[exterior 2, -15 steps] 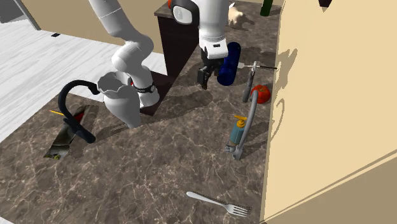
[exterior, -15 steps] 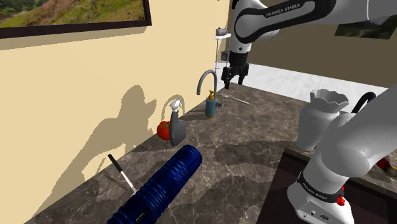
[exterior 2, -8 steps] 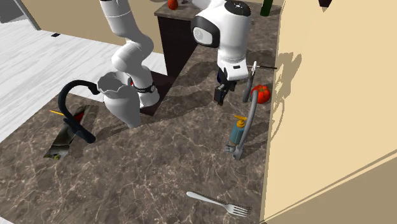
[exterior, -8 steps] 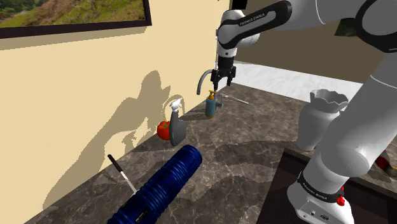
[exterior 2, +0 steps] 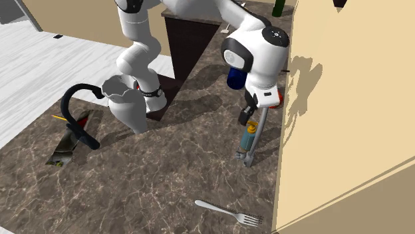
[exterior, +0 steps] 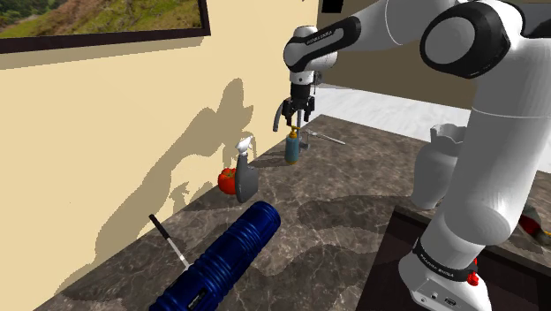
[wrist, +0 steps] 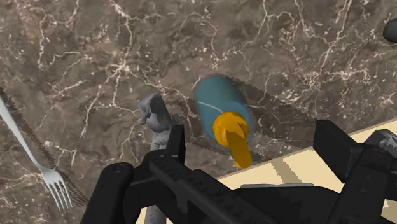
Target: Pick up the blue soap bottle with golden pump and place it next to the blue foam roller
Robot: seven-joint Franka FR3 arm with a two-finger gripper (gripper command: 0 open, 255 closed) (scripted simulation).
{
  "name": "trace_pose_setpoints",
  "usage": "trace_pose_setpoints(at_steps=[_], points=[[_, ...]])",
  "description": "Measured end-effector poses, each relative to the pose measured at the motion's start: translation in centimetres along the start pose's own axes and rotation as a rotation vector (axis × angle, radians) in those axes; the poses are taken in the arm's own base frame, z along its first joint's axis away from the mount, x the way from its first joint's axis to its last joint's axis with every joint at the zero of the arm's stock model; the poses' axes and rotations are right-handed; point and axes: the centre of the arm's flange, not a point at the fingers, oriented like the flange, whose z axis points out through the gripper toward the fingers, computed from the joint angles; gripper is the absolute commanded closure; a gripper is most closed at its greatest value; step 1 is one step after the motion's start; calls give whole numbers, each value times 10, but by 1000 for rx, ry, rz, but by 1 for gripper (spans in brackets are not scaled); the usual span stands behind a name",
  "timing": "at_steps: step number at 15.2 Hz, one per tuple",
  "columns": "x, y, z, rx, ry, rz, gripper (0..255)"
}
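– Soap bottle (exterior: 291,146): where does it stand?

– Upright on the dark marbled bench (exterior: 344,208), close to the cream wall (exterior: 106,124). It is at the far end of the bench from the blue foam roller (exterior: 230,256). Its body reads teal-blue and it is topped by a golden pump.

– And the gripper (exterior: 298,125)?

– It hangs directly above the pump. In the wrist view the two black fingers (wrist: 175,143) are spread. The pump sits between them and neither one touches it.

– What crowds the bottle?

– A grey tap (exterior 2: 259,129) rises just beside it. Its base is on the side away from the roller, and its pipe arches over the bottle's top, right by the fingers. A metal fork (exterior: 327,137) lies flat on the bench past the tap.

– What lies between the bottle and the roller?

– Along the wall there is a grey spray bottle (exterior: 245,174) with a white trigger. A red tomato (exterior: 226,181) sits just beside it on the wall side. The roller lies at a slant, with one end pointing toward the spray bottle. A thin black-handled tool (exterior: 168,240) rests between the roller and the wall.

– Is there open room?

– Open marble runs from the bottle down along the roller's side away from the wall. A white vase (exterior 2: 126,103) stands well apart from the bottle, near the arm's base.
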Motion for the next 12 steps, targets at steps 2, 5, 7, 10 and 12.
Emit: trace_pose_setpoints(at_steps=[2, 5, 7, 10, 12], points=[[3, 3, 11, 3, -16, -1, 0], [2, 3, 22, 5, -18, 4, 0], [0, 4, 23, 9, 4, 1, 0], [0, 4, 22, 8, 2, 6, 0], [0, 4, 22, 8, 3, 8, 0]])
